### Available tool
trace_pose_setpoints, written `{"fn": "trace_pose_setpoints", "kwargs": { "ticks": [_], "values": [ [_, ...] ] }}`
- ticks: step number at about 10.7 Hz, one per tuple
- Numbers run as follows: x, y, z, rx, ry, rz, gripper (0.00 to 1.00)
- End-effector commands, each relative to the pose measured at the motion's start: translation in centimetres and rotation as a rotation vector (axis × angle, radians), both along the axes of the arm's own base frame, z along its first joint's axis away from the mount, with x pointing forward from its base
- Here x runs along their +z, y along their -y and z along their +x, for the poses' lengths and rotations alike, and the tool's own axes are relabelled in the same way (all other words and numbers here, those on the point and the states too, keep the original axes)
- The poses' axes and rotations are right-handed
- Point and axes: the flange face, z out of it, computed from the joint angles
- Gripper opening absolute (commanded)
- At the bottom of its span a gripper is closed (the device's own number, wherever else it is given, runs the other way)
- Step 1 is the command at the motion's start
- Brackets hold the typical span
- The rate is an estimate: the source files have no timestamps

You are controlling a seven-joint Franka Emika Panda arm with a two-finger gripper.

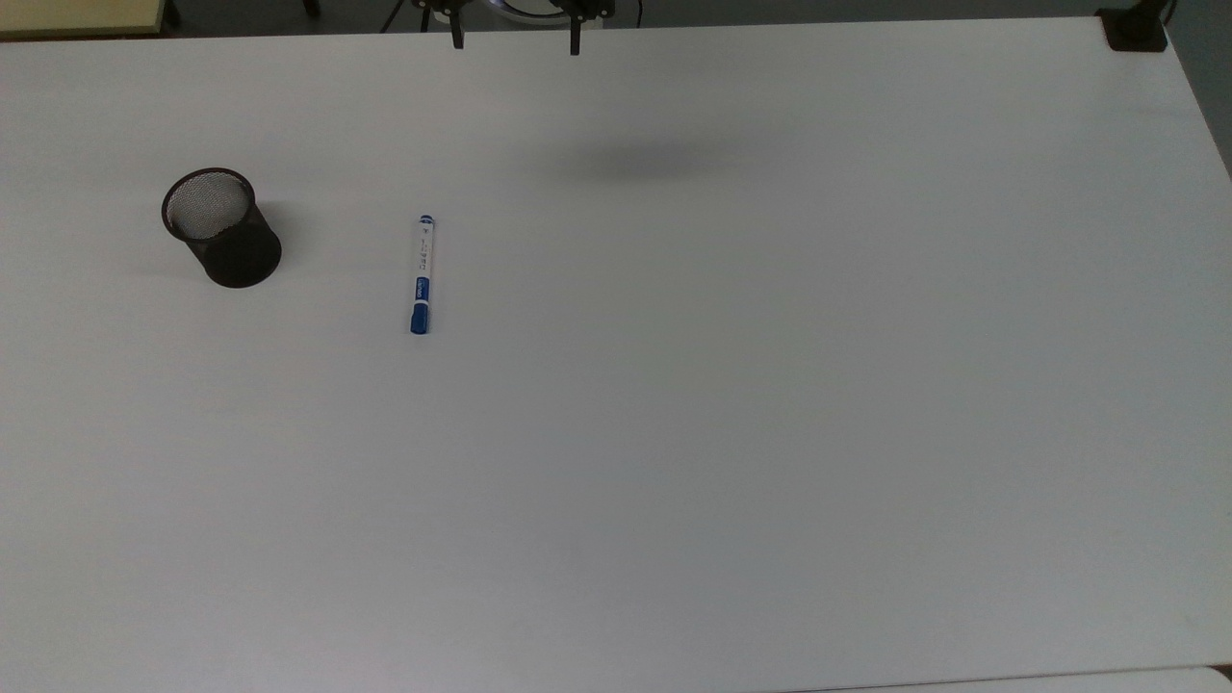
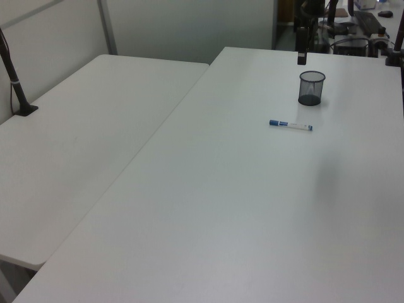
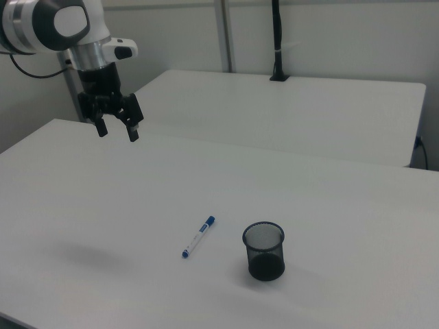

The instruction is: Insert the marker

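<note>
I saw the marker (image 1: pixel 422 275) lying beside the mesh cup (image 1: pixel 222 229); my gripper (image 3: pixel 117 130) hung wide open, empty, well away.

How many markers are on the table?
1. The marker lies flat on the white table, apart from the black mesh cup, to its right in the top view. The cup looks empty inside.

My arm (image 3: pixel 51 24) reaches in from the right view's upper left, wrist pointing straight down. I see the gripper (image 3: pixel 117 130) hanging high in the air, its two black fingers (image 3: pixel 132 129) spread wide apart, with nothing held between them.
</note>
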Motion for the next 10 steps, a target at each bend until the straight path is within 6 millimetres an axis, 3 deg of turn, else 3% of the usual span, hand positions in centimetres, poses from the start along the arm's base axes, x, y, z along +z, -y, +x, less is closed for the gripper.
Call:
{"fn": "trace_pose_setpoints", "kwargs": {
  "ticks": [1, 8, 10],
  "values": [
    [0.3, 0.5, 0.0, -0.023, -0.002, -0.004, 1.0],
    [0.1, 0.6, 0.3, -0.019, 0.008, -0.004, 1.0],
    [-0.9, 2.1, 1.9, -0.025, 0.047, -0.008, 1.0]
  ]
}}
